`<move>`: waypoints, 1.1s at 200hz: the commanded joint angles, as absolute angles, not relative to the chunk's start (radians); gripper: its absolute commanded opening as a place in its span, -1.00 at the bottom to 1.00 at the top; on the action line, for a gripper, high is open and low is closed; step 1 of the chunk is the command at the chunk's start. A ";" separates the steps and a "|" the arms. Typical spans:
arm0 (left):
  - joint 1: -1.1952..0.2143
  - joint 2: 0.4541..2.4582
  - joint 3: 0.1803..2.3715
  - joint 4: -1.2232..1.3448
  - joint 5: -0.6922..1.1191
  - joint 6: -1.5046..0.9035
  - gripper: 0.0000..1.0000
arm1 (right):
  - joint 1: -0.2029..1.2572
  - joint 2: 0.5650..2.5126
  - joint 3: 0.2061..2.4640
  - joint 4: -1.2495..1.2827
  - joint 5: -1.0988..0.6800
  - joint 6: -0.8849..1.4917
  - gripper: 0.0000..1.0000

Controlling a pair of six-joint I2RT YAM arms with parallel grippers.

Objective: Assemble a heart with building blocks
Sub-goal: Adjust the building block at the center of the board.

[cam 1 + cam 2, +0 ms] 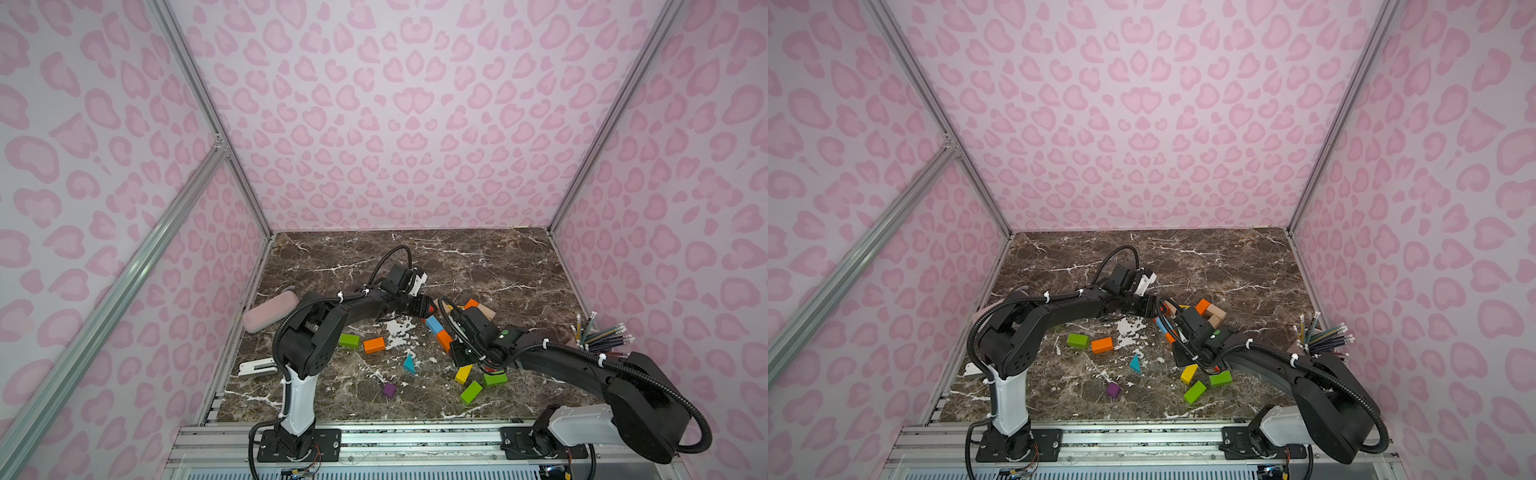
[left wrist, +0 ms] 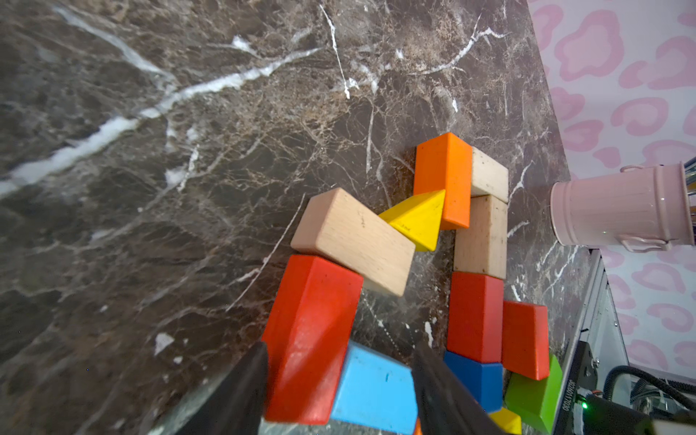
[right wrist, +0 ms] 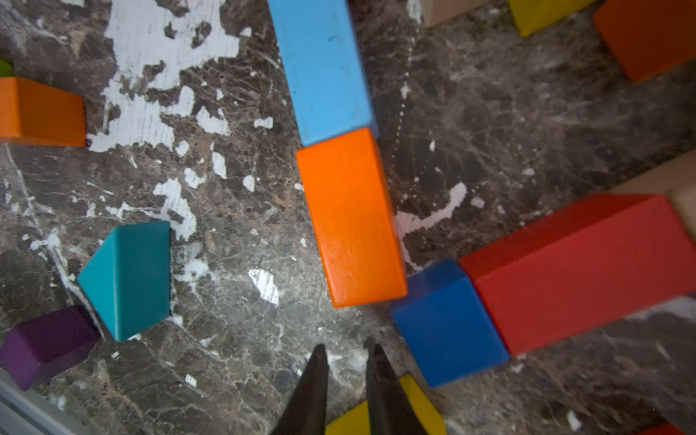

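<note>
The building blocks lie on the marble table (image 1: 478, 257). A ring of them runs from a plain wood brick (image 2: 354, 241) past a yellow wedge (image 2: 414, 222) and an orange brick (image 2: 444, 177) to two wood bricks, a red brick (image 2: 474, 316) and a blue cube (image 3: 448, 324). My left gripper (image 2: 341, 342) is part open round another red brick (image 2: 312, 335) and a light blue brick (image 2: 376, 388), one finger against each. An orange brick (image 3: 354, 218) continues the line. My right gripper (image 3: 344, 346) is shut and empty above a yellow brick (image 3: 425, 410).
Loose blocks lie nearer the front: a green (image 1: 349, 340) and an orange brick (image 1: 374, 345), a teal wedge (image 1: 409, 365), a purple cube (image 1: 389, 390) and two green bricks (image 1: 471, 391). A pink pouch (image 1: 270, 311) lies at the left wall. A pencil cup (image 2: 617, 207) stands at the right.
</note>
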State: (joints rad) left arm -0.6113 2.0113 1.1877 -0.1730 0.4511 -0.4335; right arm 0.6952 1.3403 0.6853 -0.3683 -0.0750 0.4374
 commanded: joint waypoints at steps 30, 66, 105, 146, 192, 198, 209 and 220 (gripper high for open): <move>-0.611 2.000 1.196 -0.163 0.448 -0.425 0.28 | 0.704 1.333 0.684 -0.282 -0.188 0.414 -0.53; -0.611 2.000 1.197 -0.166 0.447 -0.425 0.28 | 0.704 1.372 0.697 -0.250 -0.180 0.426 -0.53; -0.611 2.000 1.196 -0.166 0.450 -0.424 0.28 | 0.707 1.419 0.723 -0.240 -0.135 0.432 -0.54; -0.611 2.002 1.196 -0.163 0.454 -0.425 0.28 | 0.707 1.445 0.744 -0.257 -0.090 0.430 -0.54; -0.611 1.999 1.192 -0.161 0.457 -0.425 0.28 | 0.705 1.451 0.744 -0.265 -0.068 0.425 -0.55; -0.611 1.998 1.190 -0.161 0.458 -0.425 0.28 | 0.706 1.449 0.744 -0.267 -0.066 0.423 -0.55; -0.611 1.997 1.190 -0.162 0.458 -0.425 0.28 | 0.706 1.450 0.744 -0.269 -0.063 0.422 -0.55; -0.611 1.998 1.190 -0.163 0.457 -0.425 0.28 | 0.704 1.450 0.744 -0.270 -0.063 0.418 -0.56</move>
State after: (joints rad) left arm -0.6113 2.0109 1.1881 -0.1894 0.4511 -0.4339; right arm 0.7055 1.4490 0.7265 -0.2657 -0.0872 0.4267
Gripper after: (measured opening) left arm 0.639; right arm 0.226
